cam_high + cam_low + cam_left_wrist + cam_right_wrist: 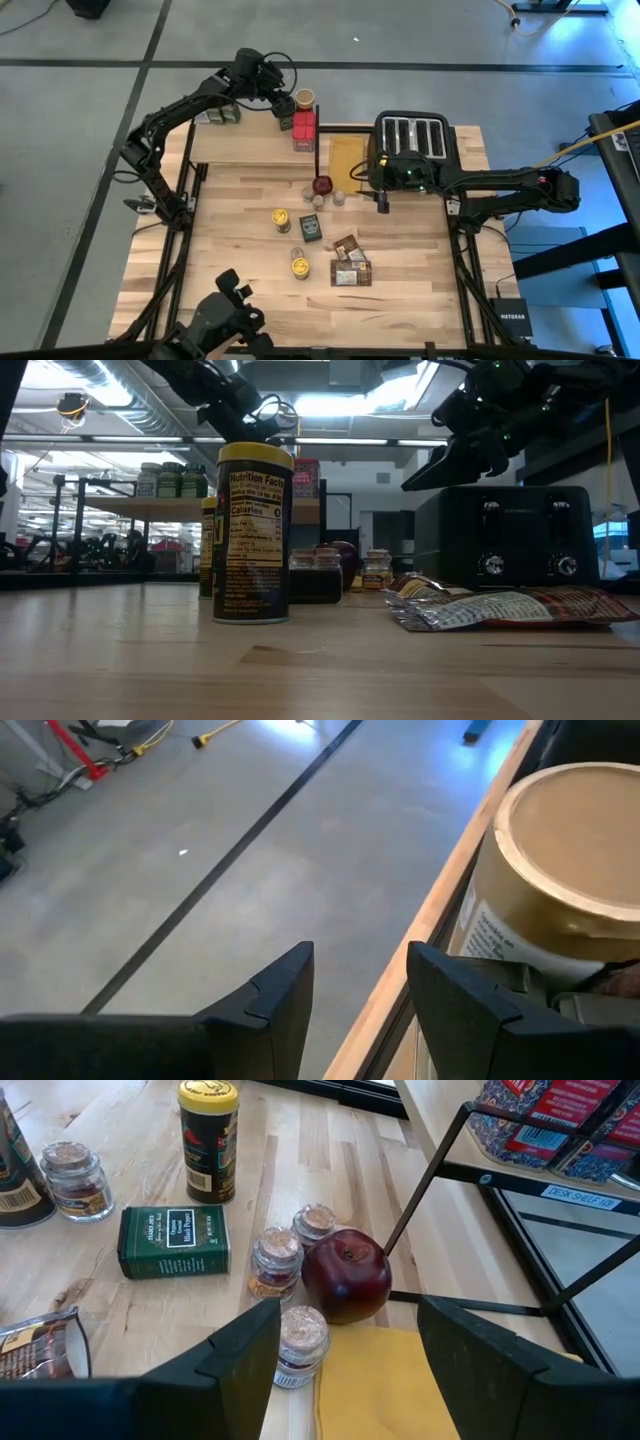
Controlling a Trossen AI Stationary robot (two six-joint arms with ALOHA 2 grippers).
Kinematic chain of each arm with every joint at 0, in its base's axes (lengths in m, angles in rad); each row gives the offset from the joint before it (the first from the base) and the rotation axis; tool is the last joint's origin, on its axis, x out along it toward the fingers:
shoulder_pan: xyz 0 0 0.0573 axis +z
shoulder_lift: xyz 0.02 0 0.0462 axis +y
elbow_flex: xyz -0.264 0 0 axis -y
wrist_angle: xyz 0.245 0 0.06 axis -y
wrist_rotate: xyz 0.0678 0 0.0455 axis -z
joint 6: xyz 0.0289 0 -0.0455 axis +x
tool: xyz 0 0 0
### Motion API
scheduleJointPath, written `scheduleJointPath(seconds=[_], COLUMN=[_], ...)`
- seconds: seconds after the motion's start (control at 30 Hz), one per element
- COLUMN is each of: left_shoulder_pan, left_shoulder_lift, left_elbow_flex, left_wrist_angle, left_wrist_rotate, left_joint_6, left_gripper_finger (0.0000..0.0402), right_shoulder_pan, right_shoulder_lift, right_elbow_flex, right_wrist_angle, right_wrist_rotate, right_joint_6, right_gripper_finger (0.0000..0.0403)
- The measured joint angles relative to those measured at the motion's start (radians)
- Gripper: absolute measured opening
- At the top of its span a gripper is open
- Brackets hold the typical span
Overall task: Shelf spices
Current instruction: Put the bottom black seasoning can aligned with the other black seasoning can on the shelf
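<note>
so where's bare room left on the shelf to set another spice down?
The shelf is bare along its middle, between the green-lidded jars at its left end and the red boxes at its right end. The right end is crowded: a tan-lidded canister stands there with the left gripper right beside it, fingers partly open.

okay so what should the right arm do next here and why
Probably lower the right gripper, its fingers open and empty, onto the small cork-topped jar just ahead, beside the red apple-like object. Several spices remain on the table, off the shelf.
</note>
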Motion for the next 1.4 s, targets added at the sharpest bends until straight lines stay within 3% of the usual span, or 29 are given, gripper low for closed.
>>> scheduleJointPath(seconds=[0.83,1.0,1.2,1.4], left_shoulder_pan=[-0.003,-0.040,-0.126,-0.195], left_shoulder_lift=[-0.043,-0.119,-0.123,-0.117], left_elbow_flex=[-0.002,-0.001,-0.003,-0.005], left_wrist_angle=[-0.065,-0.121,-0.260,-0.280], left_wrist_rotate=[0.006,0.006,0.004,-0.151], left_joint_6=[0.027,0.022,0.049,0.061], left_gripper_finger=[0.0155,0.0155,0.0155,0.0155], right_shoulder_pan=[0.000,0.000,0.000,0.000], right_shoulder_lift=[0.000,0.000,0.000,0.000], right_elbow_flex=[0.000,0.000,0.000,0.000], right_wrist_angle=[0.000,0.000,0.000,0.000], right_wrist_rotate=[0.000,0.000,0.000,0.000], right_joint_6=[0.000,0.000,-0.001,-0.001], right_gripper_finger=[0.0241,0.0241,0.0241,0.0241])
